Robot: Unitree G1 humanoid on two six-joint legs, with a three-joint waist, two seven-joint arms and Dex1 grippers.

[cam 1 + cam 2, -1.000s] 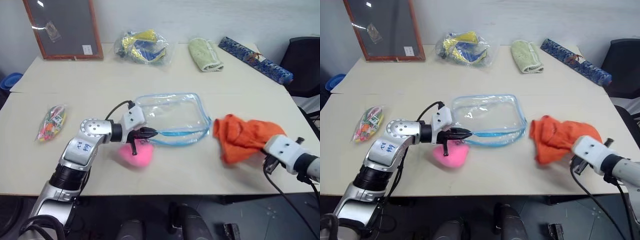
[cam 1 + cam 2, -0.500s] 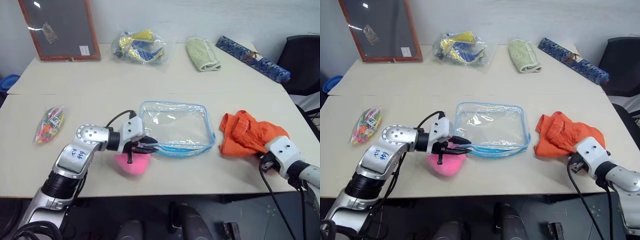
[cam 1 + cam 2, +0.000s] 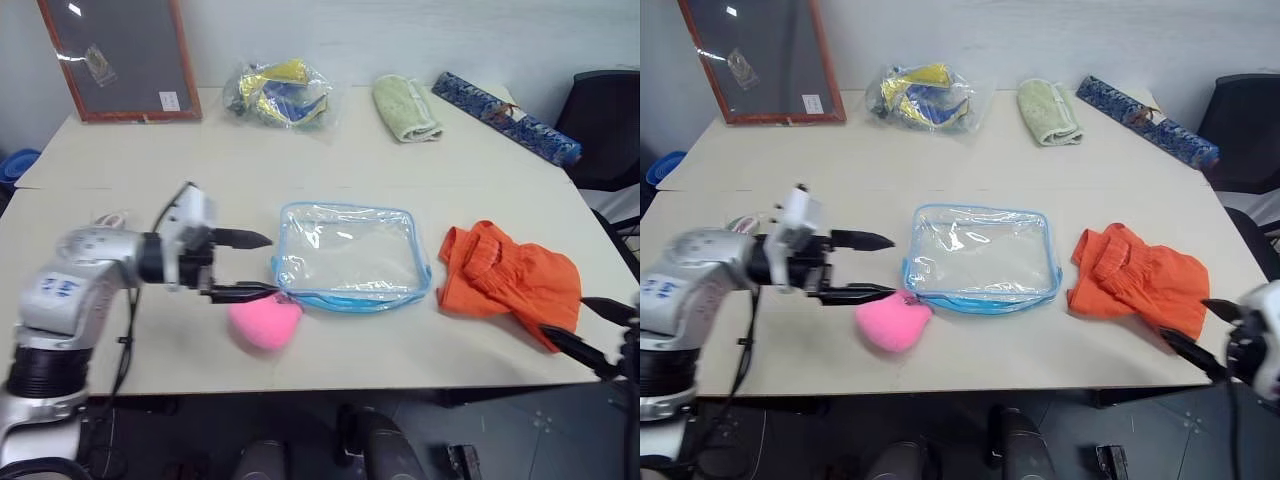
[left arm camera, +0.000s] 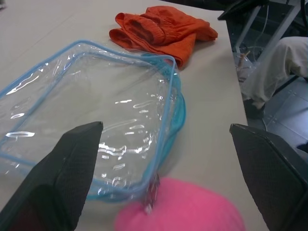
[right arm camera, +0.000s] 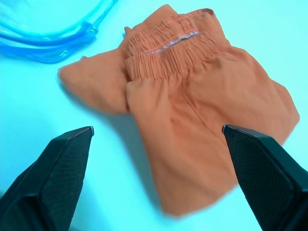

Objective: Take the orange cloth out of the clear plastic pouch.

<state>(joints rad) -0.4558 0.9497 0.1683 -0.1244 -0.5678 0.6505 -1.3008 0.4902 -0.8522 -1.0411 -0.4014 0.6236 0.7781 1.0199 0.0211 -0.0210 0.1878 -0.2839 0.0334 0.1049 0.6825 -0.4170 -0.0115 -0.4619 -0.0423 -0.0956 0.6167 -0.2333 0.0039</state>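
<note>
On the left, the left tool (image 3: 258, 266) hangs well above the bench (image 3: 330, 150) with its fingers spread wide and nothing between them — it points toward the pouch, apart from it. Beside its lower finger lies the pink pompom (image 3: 264, 321), touching the pouch's near corner. The pouch (image 3: 352, 256) lies flat mid-bench, see-through and visibly empty. To its right, just clear of the blue edging, the cloth (image 3: 510, 282) rests crumpled on the bench, wholly outside the pouch. At the far right edge the right tool (image 3: 592, 331) is also fully spread and empty, near the cloth's corner but not gripping it. By my reading the task is done — nothing appears left.
</note>
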